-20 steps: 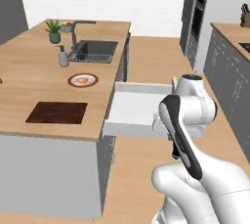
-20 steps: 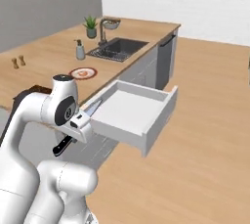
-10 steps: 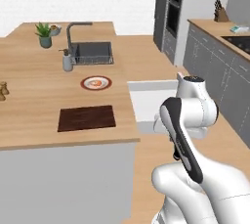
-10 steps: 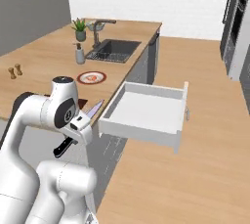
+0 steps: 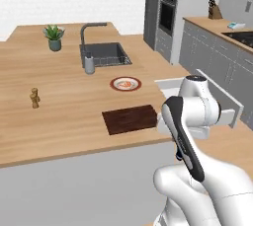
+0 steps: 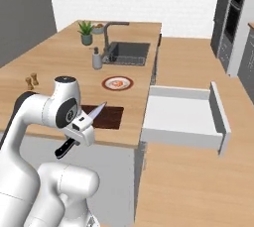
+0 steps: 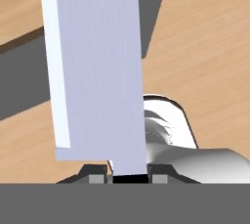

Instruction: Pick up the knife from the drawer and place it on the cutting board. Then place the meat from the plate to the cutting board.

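Note:
My gripper [image 6: 79,130] is shut on the knife [image 6: 96,111]. The silver blade slants up toward the counter and the black handle hangs below my hand. In the hand view the blade [image 7: 96,71] rises from between the fingertips [image 7: 97,179]. The dark cutting board [image 6: 108,117] [image 5: 129,119] lies on the counter just beyond the blade tip, near the counter's front edge. Behind it the red-rimmed plate [image 6: 117,83] [image 5: 125,84] carries the small orange meat [image 6: 118,82] [image 5: 126,83]. To the right, the white drawer [image 6: 183,117] [image 5: 223,102] stands pulled out and bare inside.
A sink [image 5: 104,54] with a tall tap sits at the back of the counter, with a soap bottle [image 5: 89,64] beside it and a potted plant [image 5: 54,37] further left. Two small shakers [image 5: 34,97] stand at the left. Grey cabinets and an oven line the far right.
The whole scene has shifted in both base views, so the base has driven along the counter. The cutting board now lies in front of the arm. The knife stays in the grip.

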